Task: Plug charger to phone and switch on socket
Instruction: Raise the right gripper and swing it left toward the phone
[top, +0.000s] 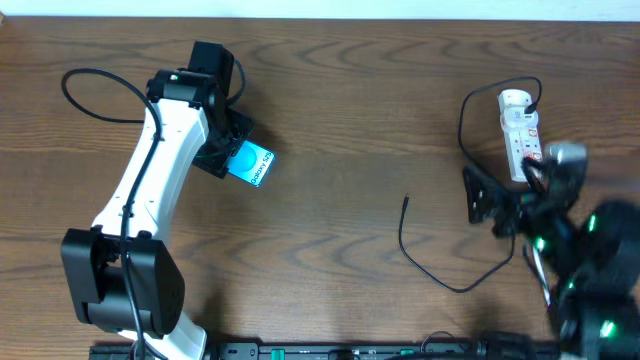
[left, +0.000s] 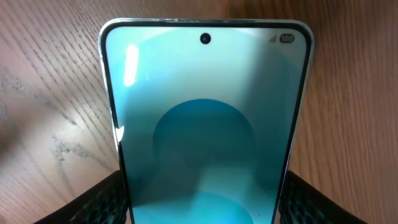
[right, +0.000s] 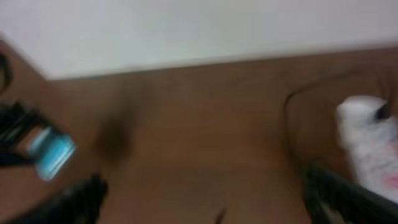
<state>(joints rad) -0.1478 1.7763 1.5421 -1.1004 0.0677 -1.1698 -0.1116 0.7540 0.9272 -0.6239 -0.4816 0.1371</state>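
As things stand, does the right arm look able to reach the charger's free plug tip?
Probably yes: the plug tip lies free on the table, to one side of the open right gripper, with nothing between them.

A brown wooden table (top: 330, 110) fills nearly the whole overhead view, its grain running in long wavy bands from left to right, with darker swirls toward the upper middle. Along the top edge of that view runs a thin pale strip, the wall (top: 420, 8), meeting the table's far edge. At the bottom edge, a dark bar (top: 330, 352) with small green marks lies across the centre. In the left wrist view the wood looks lighter, with fine scuffed streaks at the left. The right wrist view is blurred: white wall above, brown table below.
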